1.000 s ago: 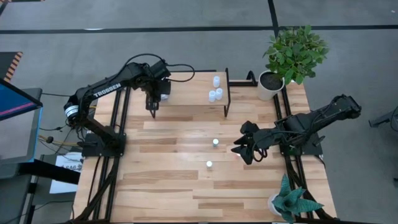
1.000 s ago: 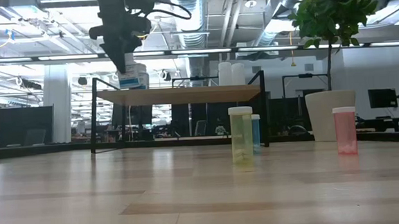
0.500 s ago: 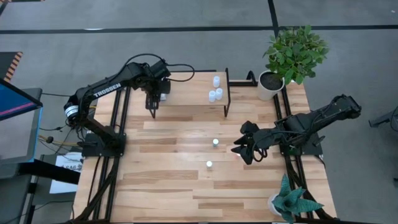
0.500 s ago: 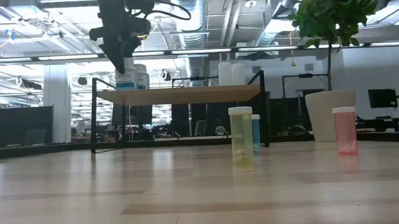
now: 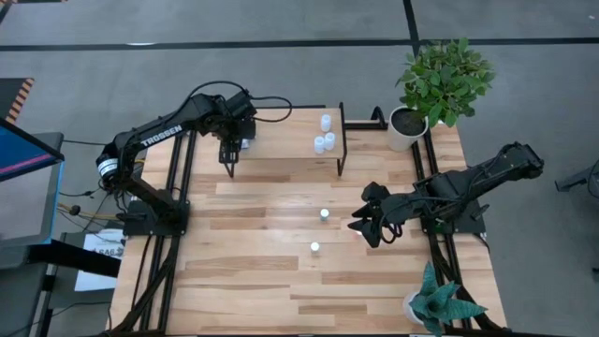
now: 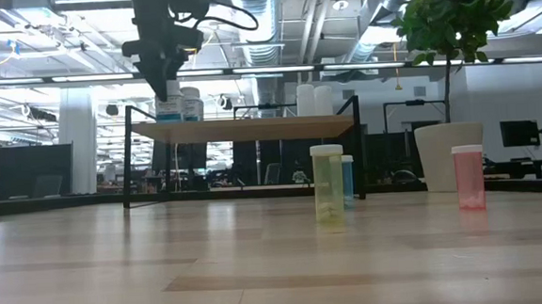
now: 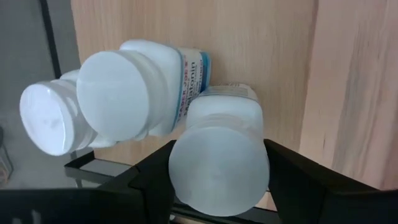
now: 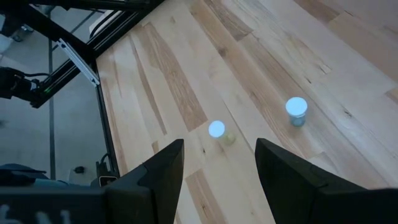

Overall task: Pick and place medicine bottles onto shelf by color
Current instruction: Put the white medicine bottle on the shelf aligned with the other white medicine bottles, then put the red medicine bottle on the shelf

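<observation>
Left gripper (image 5: 238, 142), seen from above, sits over the shelf's (image 5: 281, 145) left end; the right gripper (image 5: 363, 225) hovers over the table (image 5: 253, 281) near two loose bottles (image 5: 324, 214). From table height, a blue-labelled white bottle (image 6: 166, 107) stands on the shelf top under the left arm. The left wrist view shows that bottle (image 7: 219, 163) standing loose between the fingers (image 7: 298, 180), touching a neighbour (image 7: 134, 96). The right wrist view shows spread, empty fingers (image 8: 292, 174).

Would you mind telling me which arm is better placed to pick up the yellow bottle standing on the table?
Right: its open claw hovers beside the yellow bottle, while the left claw is releasing a white-capped bottle on the shelf.
</observation>
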